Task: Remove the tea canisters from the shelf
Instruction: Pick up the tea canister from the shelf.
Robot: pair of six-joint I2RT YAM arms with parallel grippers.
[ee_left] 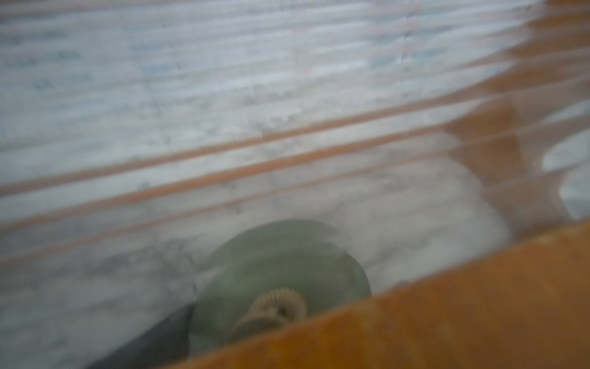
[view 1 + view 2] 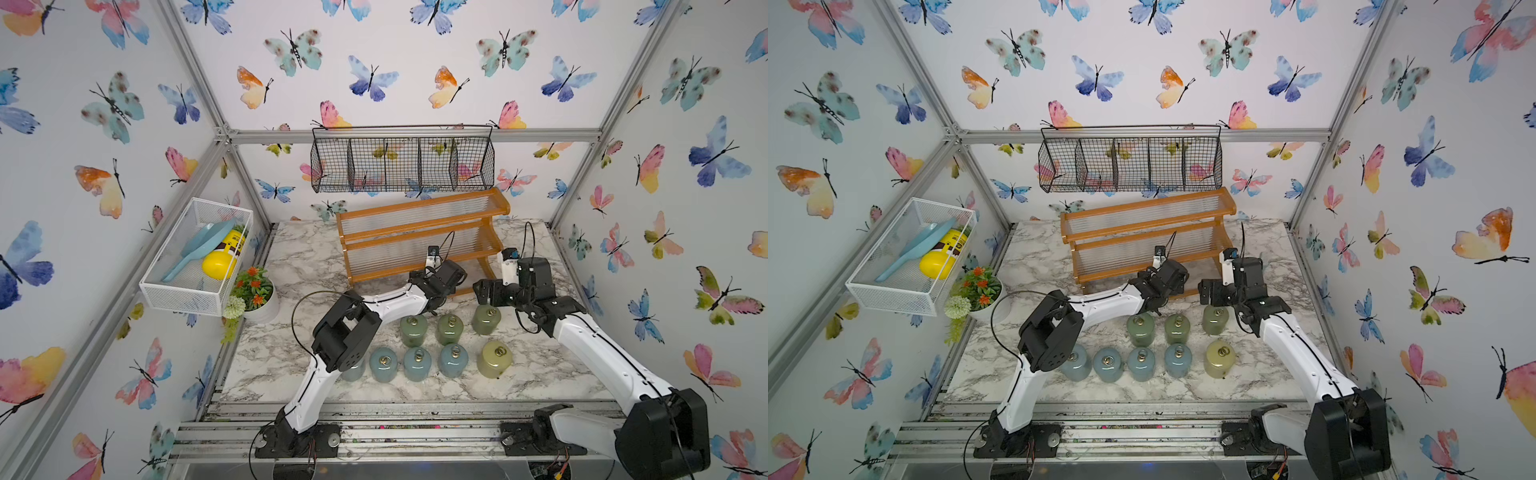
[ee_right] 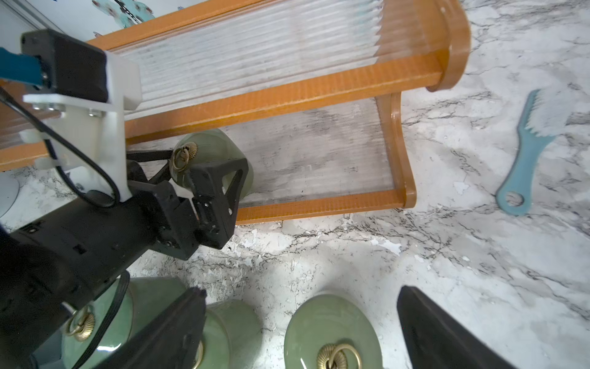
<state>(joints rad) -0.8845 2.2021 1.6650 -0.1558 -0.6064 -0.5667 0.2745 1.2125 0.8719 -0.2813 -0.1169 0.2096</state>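
The left arm (image 2: 307,395) and right arm (image 2: 594,345) share glossy white links, bulky black joints and thin looping black cables (image 2: 296,320). The black fingers (image 3: 204,182) have triangular cut-outs.

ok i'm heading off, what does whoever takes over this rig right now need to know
Left gripper: open, jaws either side of the last green canister on the bottom tier of the shelf, not closed on it.
Right gripper: open, empty, above the green row on the table.
Done: eight canisters stand on the table in front of the shelf: four blue-grey, three green, one pale yellow. Nothing shows on the upper two tiers.
Left to do: close on the last green canister, draw it out and set it with the rest.
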